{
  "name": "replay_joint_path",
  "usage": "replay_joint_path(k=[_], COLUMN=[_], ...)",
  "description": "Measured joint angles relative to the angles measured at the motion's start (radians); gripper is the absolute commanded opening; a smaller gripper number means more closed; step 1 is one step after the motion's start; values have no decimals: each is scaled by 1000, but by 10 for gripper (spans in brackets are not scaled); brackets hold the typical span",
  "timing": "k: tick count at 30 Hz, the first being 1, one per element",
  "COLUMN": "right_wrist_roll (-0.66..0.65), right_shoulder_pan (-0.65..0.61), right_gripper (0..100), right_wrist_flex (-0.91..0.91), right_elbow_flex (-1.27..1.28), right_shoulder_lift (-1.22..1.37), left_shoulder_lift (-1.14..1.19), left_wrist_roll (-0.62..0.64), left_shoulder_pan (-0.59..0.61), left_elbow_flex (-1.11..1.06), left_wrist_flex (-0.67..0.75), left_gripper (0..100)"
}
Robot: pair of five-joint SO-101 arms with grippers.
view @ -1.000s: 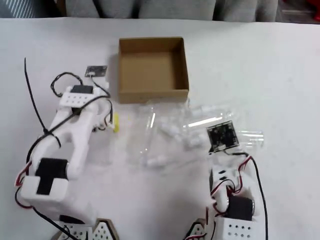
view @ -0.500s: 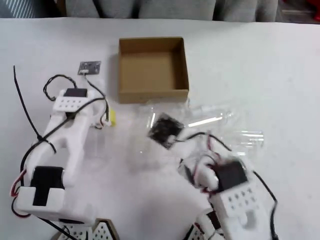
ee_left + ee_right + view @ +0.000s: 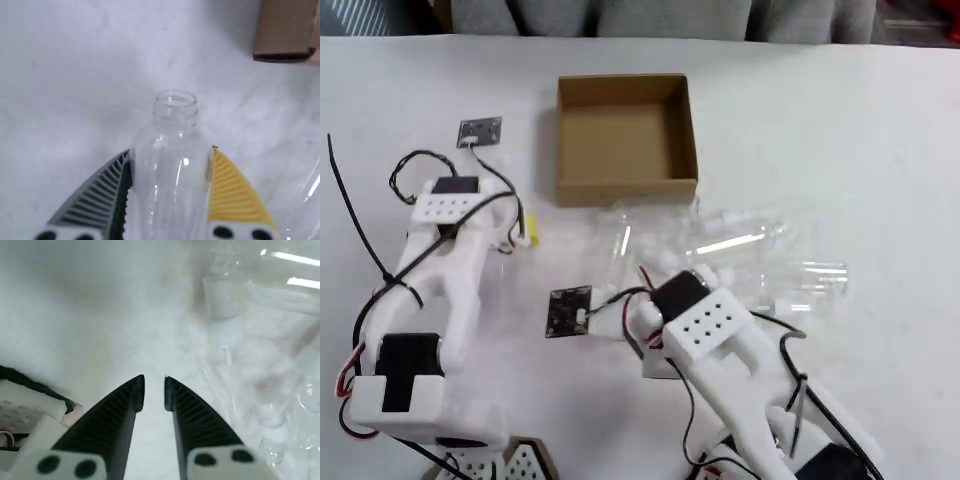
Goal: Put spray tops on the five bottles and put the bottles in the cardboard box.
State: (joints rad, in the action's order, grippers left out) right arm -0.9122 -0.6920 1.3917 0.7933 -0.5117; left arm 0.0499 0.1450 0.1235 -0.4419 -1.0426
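Observation:
A clear, uncapped bottle [image 3: 172, 130] stands between the grey and yellow fingers of my left gripper [image 3: 170, 152], which is shut on its body, left of the cardboard box [image 3: 625, 135]. The box is open with nothing inside. More clear bottles [image 3: 740, 245] and small white spray tops [image 3: 665, 262] lie in a loose pile just in front of the box. My right gripper [image 3: 154, 382] hovers over bare table at the pile's left edge, its black fingers almost together with nothing between them. In the high view the right arm [image 3: 715, 335] stretches in from the front.
The white table [image 3: 840, 130] has free room at the right and behind the box. Loose cables trail from both arms. The left arm [image 3: 440, 270] stands along the left side. A bottle [image 3: 225, 310] lies close beside the right gripper.
The right arm has swung up from the front right and across the pile to its left edge. The left arm has shifted a little to the left with its bottle.

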Motion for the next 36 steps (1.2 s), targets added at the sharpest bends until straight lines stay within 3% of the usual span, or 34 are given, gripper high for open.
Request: replay_joint_path(k=[12,20,29,31,34,36], right_wrist_roll=[-97,-97,-97,-97,-97,-95], right_shoulder_pan=[0,0,-6,-6,-5,-3], right_gripper=[255,204,200,159,9,38], right_wrist_flex=[-224,-396,-512,-514,-514,-523], right_elbow_flex=[48,100,66,46,32,23], right_shoulder_lift=[66,109,354,384,400,400], left_shoulder_lift=[0,0,0,0,0,0], left_wrist_roll=[-3,-3,-3,-3,-3,-3], left_shoulder_pan=[3,3,3,3,3,3], left_elbow_flex=[0,0,0,0,0,0], left_wrist_flex=[0,0,0,0,0,0], left_gripper=[27,27,27,26,24,24])
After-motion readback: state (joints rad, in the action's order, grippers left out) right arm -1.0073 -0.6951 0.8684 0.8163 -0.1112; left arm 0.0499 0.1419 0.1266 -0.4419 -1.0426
